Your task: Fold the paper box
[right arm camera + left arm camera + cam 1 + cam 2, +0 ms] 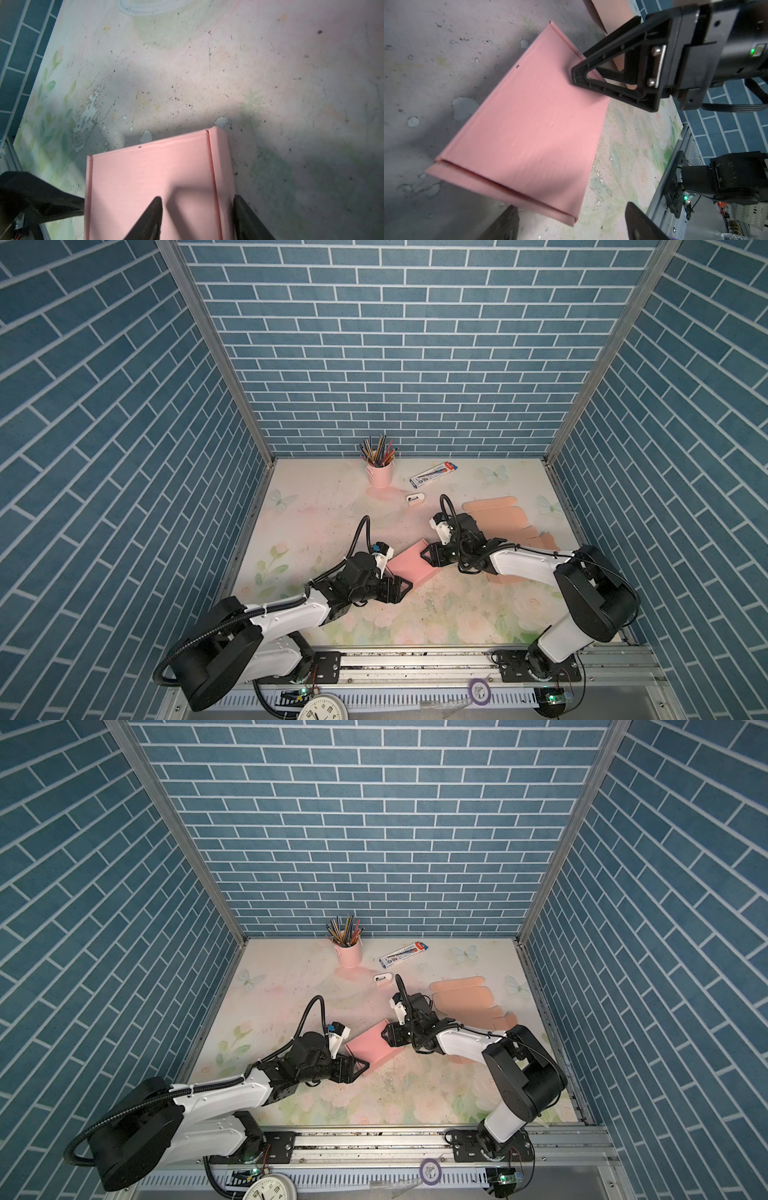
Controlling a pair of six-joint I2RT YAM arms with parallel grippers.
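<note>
Two dark fingers (149,220) of the right tool (198,218) fill the near edge of the right wrist view. They stand apart, one over the lid of the pink box (153,187) and the other just outside its end wall. They straddle that end. From this angle I cannot tell whether the inner finger presses on the lid or only hovers above it.

In both top views the box lies on the bench (311,510) between the two arms, roughly in the middle of the floral surface. The right tool (428,556) is at its far end and the left tool (401,578) at its near end. The left wrist view shows the left tool's jaws wide apart with nothing between them but the box's near corner. It holds nothing.

As for progress, the box (529,128) already looks like a closed, shallow carton. The lid is down, the side walls are up, and a neat seam runs along each short end. I judge the folding to be essentially done. What may remain is a last press to seat the lid, then drawing both arms clear.

Flat cardboard sheets (498,510) lie unfolded behind the right arm. A pencil cup (380,472) stands near the back wall.
</note>
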